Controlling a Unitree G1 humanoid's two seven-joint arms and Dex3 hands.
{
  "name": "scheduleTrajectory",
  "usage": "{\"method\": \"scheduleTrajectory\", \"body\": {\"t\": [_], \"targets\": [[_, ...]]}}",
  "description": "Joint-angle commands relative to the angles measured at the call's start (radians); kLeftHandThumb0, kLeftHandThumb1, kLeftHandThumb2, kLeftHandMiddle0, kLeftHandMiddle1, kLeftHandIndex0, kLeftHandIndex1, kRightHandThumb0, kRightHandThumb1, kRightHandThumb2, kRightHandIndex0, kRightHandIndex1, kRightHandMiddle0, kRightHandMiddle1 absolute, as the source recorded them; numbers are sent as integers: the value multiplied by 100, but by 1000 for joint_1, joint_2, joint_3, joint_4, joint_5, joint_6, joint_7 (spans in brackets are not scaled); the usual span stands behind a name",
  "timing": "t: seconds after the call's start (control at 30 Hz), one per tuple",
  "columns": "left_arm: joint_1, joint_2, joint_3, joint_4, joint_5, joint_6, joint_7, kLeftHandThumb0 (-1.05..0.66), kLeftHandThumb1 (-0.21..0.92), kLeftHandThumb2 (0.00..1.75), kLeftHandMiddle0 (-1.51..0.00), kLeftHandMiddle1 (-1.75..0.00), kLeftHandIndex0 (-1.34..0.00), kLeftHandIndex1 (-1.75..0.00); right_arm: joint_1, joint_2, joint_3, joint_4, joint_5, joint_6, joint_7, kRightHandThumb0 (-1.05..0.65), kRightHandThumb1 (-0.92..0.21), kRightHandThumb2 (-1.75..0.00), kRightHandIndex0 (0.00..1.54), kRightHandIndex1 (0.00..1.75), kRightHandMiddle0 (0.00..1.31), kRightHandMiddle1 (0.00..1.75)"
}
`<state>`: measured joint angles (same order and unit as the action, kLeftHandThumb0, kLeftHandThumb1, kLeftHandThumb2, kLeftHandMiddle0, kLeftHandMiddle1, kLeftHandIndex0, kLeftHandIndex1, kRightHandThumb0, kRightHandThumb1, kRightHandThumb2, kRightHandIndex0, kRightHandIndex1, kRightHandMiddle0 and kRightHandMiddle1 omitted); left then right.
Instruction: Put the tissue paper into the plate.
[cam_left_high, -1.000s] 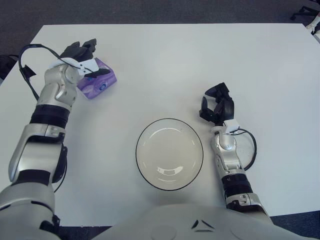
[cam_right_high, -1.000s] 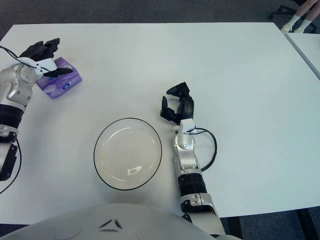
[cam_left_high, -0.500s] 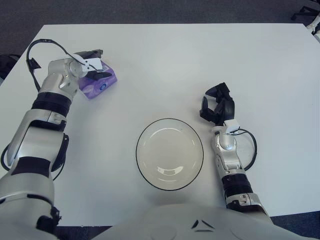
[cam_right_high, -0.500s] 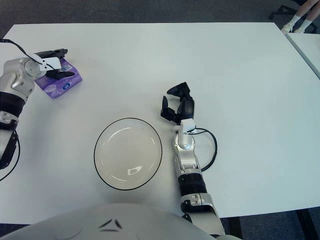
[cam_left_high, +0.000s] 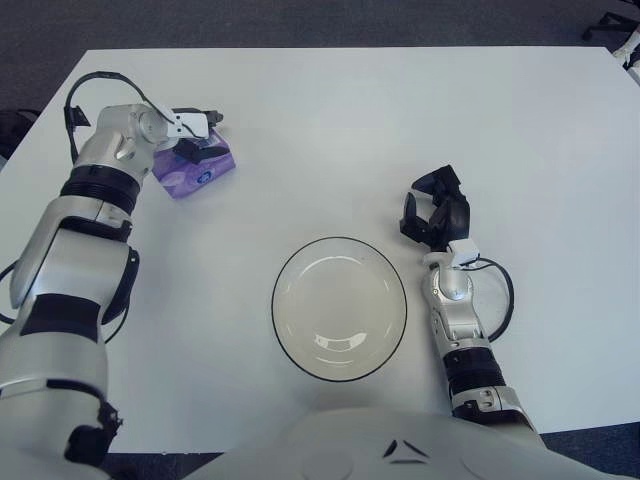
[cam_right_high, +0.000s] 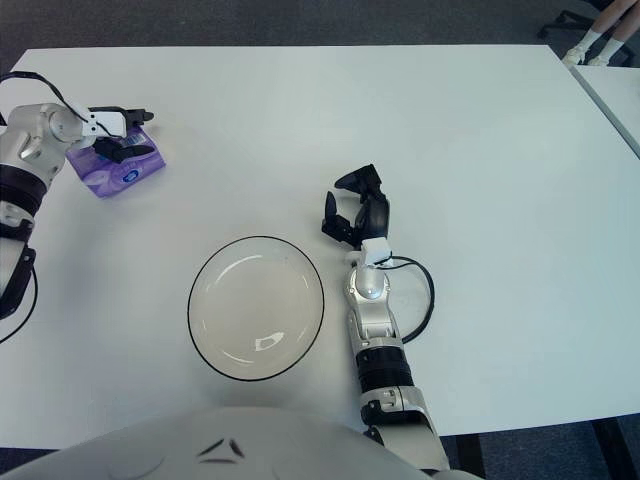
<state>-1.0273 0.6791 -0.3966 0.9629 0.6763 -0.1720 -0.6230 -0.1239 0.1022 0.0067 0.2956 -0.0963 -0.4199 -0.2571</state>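
White counter (cam_left_high: 330, 120), tissue pack at far left corner, plate empty.
Left robot hand (cam_left_high: 195, 140) open above purple tissue pack (cam_left_high: 195, 172), pack resting on counter, well apart from plate (cam_left_high: 339, 308). Right robot hand (cam_left_high: 435, 215) beside plate, fingers curled, holding nothing.

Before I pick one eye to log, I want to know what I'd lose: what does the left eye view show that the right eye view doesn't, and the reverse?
Only the left eye view shows the left arm from shoulder down to wrist. Only the right eye view shows a neighbouring white table edge and a seated person's feet at top right. Both show the left hand over the purple tissue paper pack, the black-rimmed white round plate sitting empty, and the right hand resting on the white table beside that plate.
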Motion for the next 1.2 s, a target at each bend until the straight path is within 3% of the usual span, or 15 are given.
{"method": "scheduleTrajectory", "body": {"t": [0.0, 0.4, 0.67, 0.9, 1.17], "targets": [[-14, 24, -22, 22, 1, -36, -33, -105, 92, 91, 0, 0, 0, 0, 132, -2, -4, 135, -13, 33, -6, -41, -54, -104, 64, 152, 44, 175], [5, 53, -34, -10, -7, -89, -82, -105, 92, 87, -2, -1, 0, 0, 140, -4, -2, 119, -13, 49, -1, -42, -53, -105, 65, 152, 44, 175], [118, 10, -35, -82, -21, -54, -56, -105, 92, 72, 0, 0, 0, 0, 157, -3, 5, 96, -23, 52, -9, -42, -53, -105, 64, 153, 45, 175], [218, 15, -45, -172, 1, -14, 7, -105, 92, 54, 0, 0, 0, 0, 170, -10, 2, 72, -26, 74, -11, -41, -54, -104, 64, 151, 43, 175], [343, 24, -57, -330, 36, 91, 56, -105, 91, 32, 0, 0, 0, 0, 185, -17, -6, 63, -23, 67, -10, -41, -56, -102, 64, 149, 42, 175]]}}
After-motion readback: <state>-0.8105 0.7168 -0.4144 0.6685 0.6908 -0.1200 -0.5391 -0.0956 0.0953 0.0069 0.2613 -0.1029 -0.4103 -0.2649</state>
